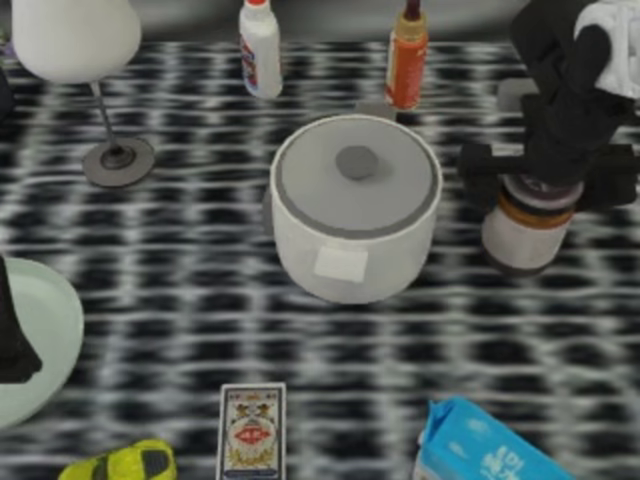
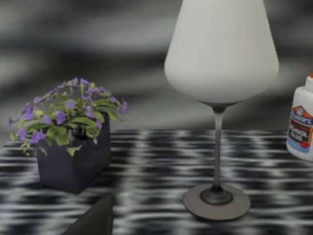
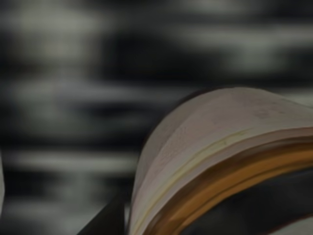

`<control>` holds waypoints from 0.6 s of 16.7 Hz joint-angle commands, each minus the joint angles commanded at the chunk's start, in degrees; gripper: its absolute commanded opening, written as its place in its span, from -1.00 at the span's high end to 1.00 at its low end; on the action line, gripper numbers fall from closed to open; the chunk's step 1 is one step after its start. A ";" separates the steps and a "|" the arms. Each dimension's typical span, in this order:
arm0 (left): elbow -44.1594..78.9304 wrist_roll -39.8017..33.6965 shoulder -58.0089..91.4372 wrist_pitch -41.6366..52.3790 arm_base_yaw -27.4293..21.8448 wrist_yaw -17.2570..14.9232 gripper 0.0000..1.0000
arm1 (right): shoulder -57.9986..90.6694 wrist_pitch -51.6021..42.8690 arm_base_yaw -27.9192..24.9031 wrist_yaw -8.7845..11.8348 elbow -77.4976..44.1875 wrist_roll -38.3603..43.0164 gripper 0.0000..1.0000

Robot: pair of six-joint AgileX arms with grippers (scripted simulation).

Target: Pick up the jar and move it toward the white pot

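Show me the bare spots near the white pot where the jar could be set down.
Free cloth lies right of the white pot, below the jar held by the right end effector, above the blue carton. Another patch: between pot and card box. Crowded behind the pot: glue bottle and orange bottle.

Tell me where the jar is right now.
In the top view the jar is on the table's right side, just right of the white pot and apart from it, with the right gripper shut around its top.
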State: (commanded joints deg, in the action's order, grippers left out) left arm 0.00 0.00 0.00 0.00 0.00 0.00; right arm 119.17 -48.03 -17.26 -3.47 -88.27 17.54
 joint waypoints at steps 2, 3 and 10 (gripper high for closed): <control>0.00 0.00 0.00 0.00 0.00 0.00 -1.00 | 0.00 0.00 0.00 0.00 0.00 0.00 0.55; 0.00 0.00 0.00 0.00 0.00 0.00 -1.00 | 0.00 0.00 0.00 0.00 0.00 0.00 0.40; 0.00 0.00 0.00 0.00 0.00 0.00 -1.00 | 0.00 0.00 0.00 0.00 0.00 0.00 -0.66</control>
State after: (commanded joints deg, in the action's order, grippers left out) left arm 0.00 0.00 0.00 0.00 0.00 0.00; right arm 119.17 -48.03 -17.26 -3.47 -88.27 17.54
